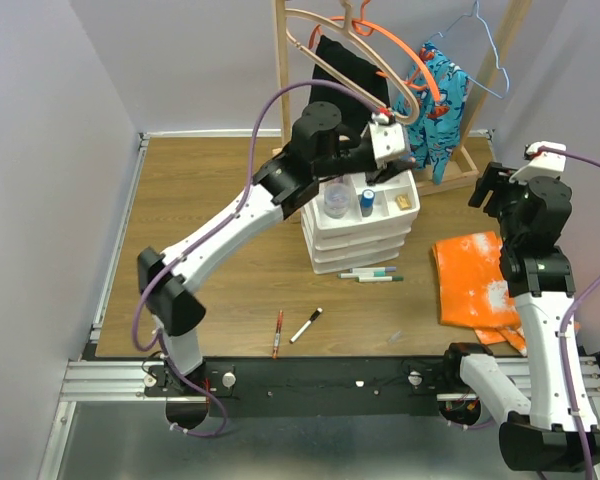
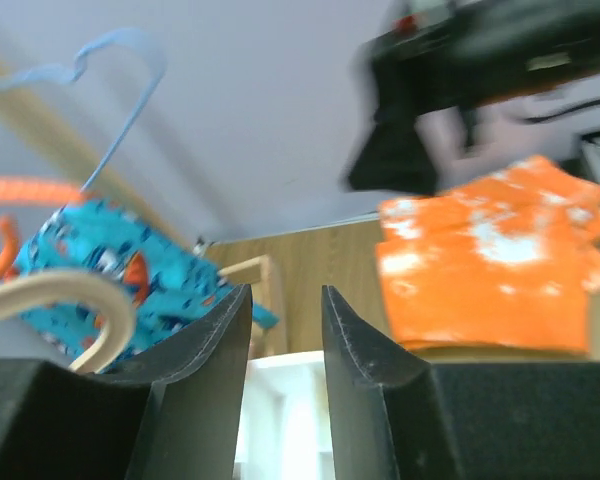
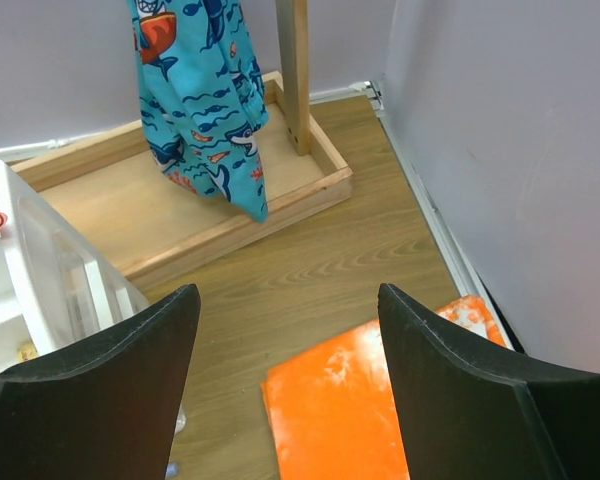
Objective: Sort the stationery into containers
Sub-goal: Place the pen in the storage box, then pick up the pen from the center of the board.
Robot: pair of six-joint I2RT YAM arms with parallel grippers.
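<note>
Left gripper (image 1: 388, 148): raised over the rear part of the top tray of the organiser (image 1: 358, 250). In its own wrist view (image 2: 285, 292) the jaws stand a narrow gap apart with nothing between them, and a blurred white surface shows below. Right gripper (image 1: 488, 186): held up in the air at the right side of the table (image 1: 200, 200), above the orange cloth (image 1: 475, 280). In its wrist view (image 3: 288, 295) the jaws are spread wide and empty. Organiser: white plastic, stacked drawers, divided tray on top, standing mid-table in front of the rack. Tray contents: one clear cup-like container (image 1: 336, 201) in a left compartment; one blue-capped bottle (image 1: 366, 203) upright in the compartment beside it; one small yellowish-brown item (image 1: 406, 201) at the right, kind not discernible. Loose stationery on the table: thin pens (image 1: 372, 273), at least two, teal or dark green at the cap end, lying side by side just in front of the organiser's base. One red pen (image 1: 277, 333) and one white marker (image 1: 306, 325) with a black cap, near each other close to the front edge, well apart from the organiser. Orange cloth: folded, flat, right of the organiser, its near corner hidden by the right arm. Hanger rack (image 1: 280, 60): wooden, behind the organiser, carrying several hangers, a black garment (image 1: 345, 70) and a patterned blue garment (image 1: 442, 95).
</note>
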